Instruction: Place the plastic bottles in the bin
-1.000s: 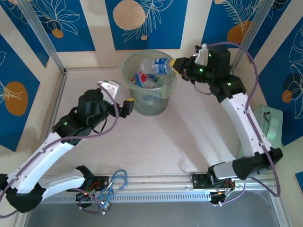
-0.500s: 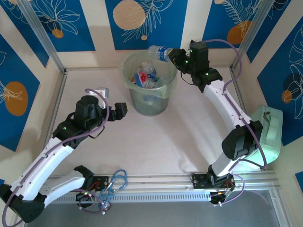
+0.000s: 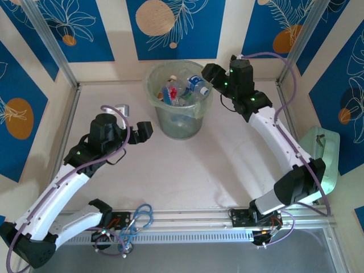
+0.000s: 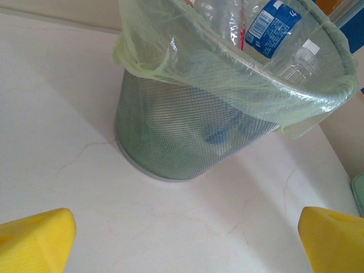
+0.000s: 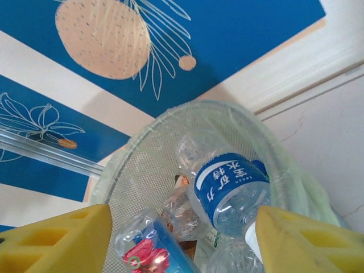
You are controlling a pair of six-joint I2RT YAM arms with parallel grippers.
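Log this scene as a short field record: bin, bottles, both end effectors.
bin: upright on the table, mesh wall, pale-green liner
blue-labelled bottle: inside the bin, on top of the pile
red-labelled bottle: inside the bin, beside the blue-labelled one
right end effector: open, empty, above the bin's mouth
left end effector: open, empty, facing the bin's wall, apart from it

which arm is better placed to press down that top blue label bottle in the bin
Right. The right hand, open, hovers by the bin rim, looking down on the blue-labelled bottle. The left hand, also open, sits low beside the bin's mesh wall, facing its side.
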